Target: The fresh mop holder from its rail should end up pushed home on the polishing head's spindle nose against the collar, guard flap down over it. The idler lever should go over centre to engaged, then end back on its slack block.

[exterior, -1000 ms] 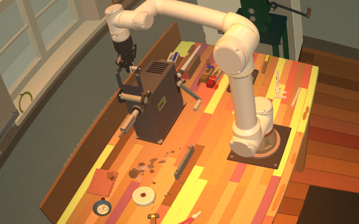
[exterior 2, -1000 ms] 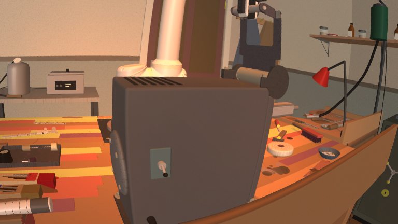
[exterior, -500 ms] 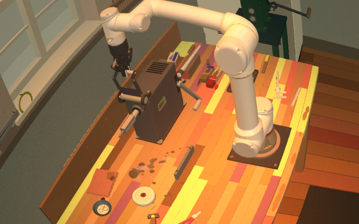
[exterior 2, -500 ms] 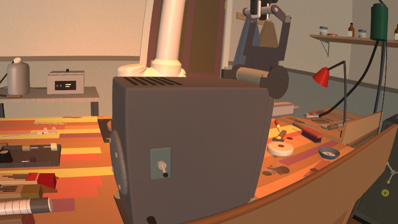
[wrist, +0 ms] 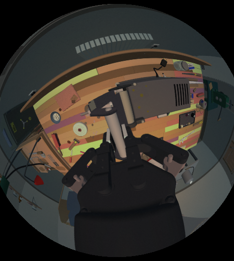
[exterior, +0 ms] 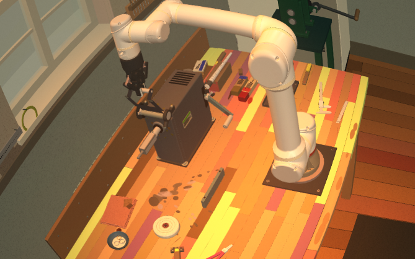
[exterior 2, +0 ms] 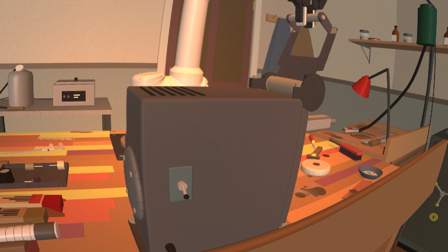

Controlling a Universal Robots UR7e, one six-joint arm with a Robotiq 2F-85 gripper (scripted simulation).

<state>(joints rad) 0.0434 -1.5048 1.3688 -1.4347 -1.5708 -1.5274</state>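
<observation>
The guard flap [exterior: 149, 103] [exterior 2: 309, 49] is hinged at the front top of the polishing head [exterior: 183, 116] [exterior 2: 214, 166] [wrist: 156, 97] and stands raised, tilted out past the spindle. Its pale handle bar [exterior: 144, 91] [exterior 2: 305, 18] [wrist: 116, 134] is at the top. Below, the spindle nose [exterior: 149, 141] [wrist: 88, 108] sticks out of the head's front, with a pale sleeve on it. The idler lever [exterior: 218, 109] hangs off the head's right side, its pale grip low near the bench. My gripper [exterior: 136, 88] [exterior 2: 305, 16] [wrist: 117, 145] is above the head's front and grips the flap's handle bar.
The arm's base [exterior: 299, 164] stands on a dark plate at the bench's right. A round white mop [exterior: 166, 226] [exterior 2: 315, 167] [wrist: 80, 128], a grey rail [exterior: 213, 187], an orange cloth [exterior: 118, 211] and a small dish [exterior: 118, 240] lie on the near bench. Tool boxes sit behind the head.
</observation>
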